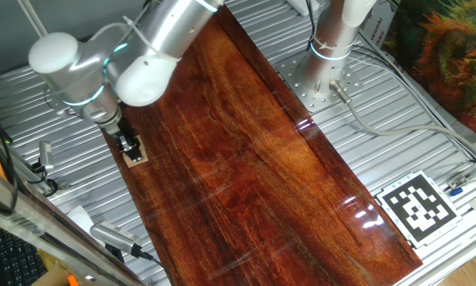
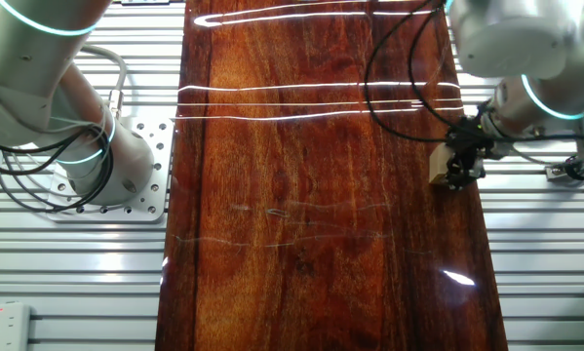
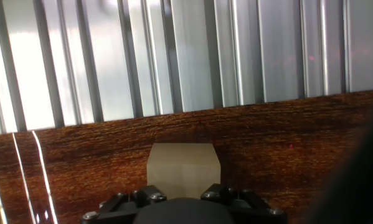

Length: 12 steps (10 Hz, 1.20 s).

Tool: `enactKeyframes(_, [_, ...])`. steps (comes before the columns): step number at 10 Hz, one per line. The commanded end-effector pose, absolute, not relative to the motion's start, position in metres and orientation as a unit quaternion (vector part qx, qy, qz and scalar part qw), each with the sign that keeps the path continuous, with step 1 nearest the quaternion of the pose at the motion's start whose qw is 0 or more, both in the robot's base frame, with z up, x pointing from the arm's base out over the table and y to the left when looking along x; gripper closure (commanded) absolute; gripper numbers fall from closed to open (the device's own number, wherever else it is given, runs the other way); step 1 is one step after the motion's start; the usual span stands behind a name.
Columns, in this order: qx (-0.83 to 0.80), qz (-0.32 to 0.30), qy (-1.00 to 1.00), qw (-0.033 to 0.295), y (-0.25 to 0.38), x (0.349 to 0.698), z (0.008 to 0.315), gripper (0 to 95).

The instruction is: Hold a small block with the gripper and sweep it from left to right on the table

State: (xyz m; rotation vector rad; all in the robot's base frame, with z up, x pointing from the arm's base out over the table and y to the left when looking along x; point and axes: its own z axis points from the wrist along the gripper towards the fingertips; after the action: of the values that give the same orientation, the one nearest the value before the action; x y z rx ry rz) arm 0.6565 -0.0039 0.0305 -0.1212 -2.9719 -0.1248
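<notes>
the small block (image 1: 134,154) sits on the table (image 1: 253,175) right at one long edge of the board, near the end of it where the arm reaches in, and the gripper (image 1: 127,145) comes down on it from above. in the hand view the block (image 3: 184,169) shows between the two black fingers (image 3: 127,202) with its tan faces pressed up against them, so the gripper (image 3: 184,202) looks clenched on the block, though the actual contact line is low in the picture and partly cut off. in the other fixed view the block (image 2: 439,165) shows as a pale corner beside the dark gripper (image 2: 458,168), again at the board's edge. starting at the edge makes sense for a sweep: it leaves the whole width of the table (image 2: 321,214) ahead of the block, and holding it low and upright should let its bottom face slide flat on the wood. the board is glossy reddish-brown with dark grain and bright streaks of reflected light, so it probably offers little drag; a few faint scuff lines cross its middle. around it lies ribbed grey metal (image 1: 381,151), which the hand view shows just beyond the edge (image 3: 192,56). a white post (image 1: 337,32) stands on a drilled plate beside the far long edge, cables (image 1: 396,119) trail from it, and a black-and-white marker tag (image 1: 416,208) lies on the metal near the board's other end.
</notes>
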Motion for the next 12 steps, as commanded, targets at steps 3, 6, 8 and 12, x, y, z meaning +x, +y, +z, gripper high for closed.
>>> enactKeyframes(3, [-0.021, -0.024, -0.998, 0.047, -0.0038, 0.6537, 0.0339, 76.0])
enactKeyframes(6, [-0.023, -0.014, -0.998, 0.056, -0.0039, 0.653, 0.0331, 76.0])
enactKeyframes(8, [-0.028, -0.009, -0.996, 0.081, -0.0039, 0.6531, 0.0349, 76.0])
enactKeyframes(12, [-0.027, -0.01, -0.997, 0.069, -0.0039, 0.6526, 0.0304, 76.0])
